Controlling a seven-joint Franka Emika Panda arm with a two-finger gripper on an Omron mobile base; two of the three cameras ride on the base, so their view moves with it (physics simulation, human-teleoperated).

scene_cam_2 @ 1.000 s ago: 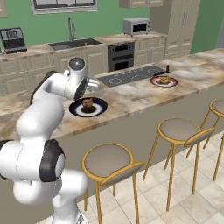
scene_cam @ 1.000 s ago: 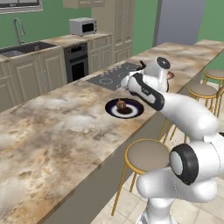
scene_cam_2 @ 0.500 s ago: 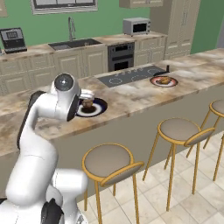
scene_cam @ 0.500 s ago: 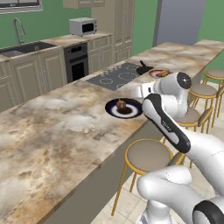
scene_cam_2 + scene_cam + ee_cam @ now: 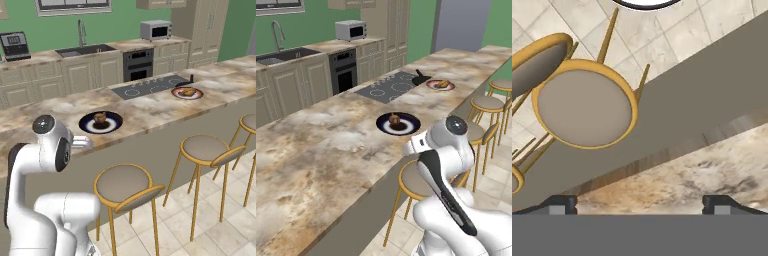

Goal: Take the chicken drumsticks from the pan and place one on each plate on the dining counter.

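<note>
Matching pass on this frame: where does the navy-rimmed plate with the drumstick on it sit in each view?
Left base view: the navy-rimmed plate lies just above picture centre, on the dining counter, near the counter's front edge.
Right base view: the same plate sits left of centre, beyond the nearest stool.
Hand view: I cannot make the plate out here.
Shared landmark: the grey cooktop, behind the plate in both base views.

This was a home kitchen. A white boxy microwave (image 5: 156, 30) sat on beige panelled cabinets beside a built-in black oven (image 5: 138, 64), a steel sink with a curved tap (image 5: 80, 49) stood before green walls, and gold-legged round stools (image 5: 207, 148) lined a long mottled marble counter (image 5: 150, 107).
</note>
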